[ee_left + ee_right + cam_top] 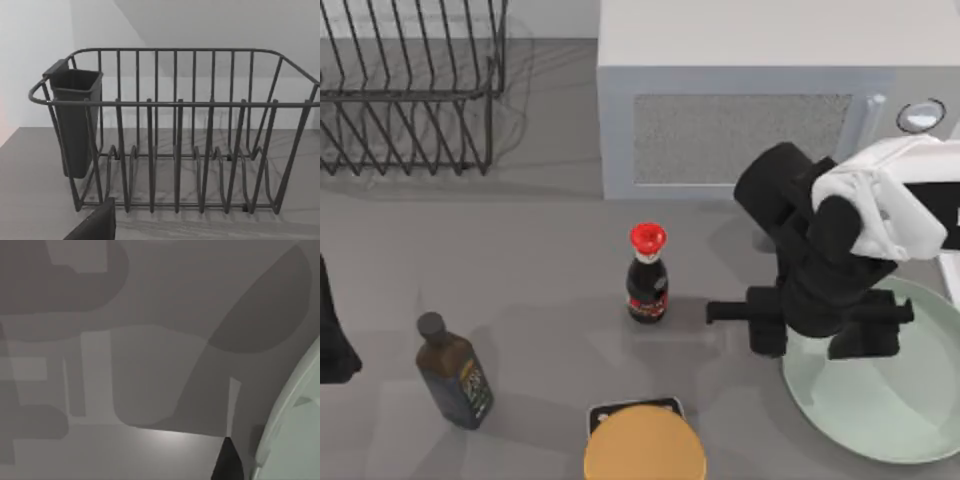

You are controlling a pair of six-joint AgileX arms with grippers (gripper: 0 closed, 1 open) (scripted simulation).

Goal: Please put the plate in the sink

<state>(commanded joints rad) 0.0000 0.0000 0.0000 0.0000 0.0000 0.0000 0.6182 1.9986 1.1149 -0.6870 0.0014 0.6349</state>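
- Right pincer (820, 345) hovers over the plate (880, 400) at its left rim; finger state cannot be told.
- Left arm (332, 330) parked at the surface's left edge.

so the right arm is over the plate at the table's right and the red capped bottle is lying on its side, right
Not quite. In the top view the red-capped bottle stands upright at the table's middle. The rest holds: the right gripper is over the left rim of the plate at the table's right.

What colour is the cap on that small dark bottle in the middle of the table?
Red. The small bottle's cap shows best in the top view.
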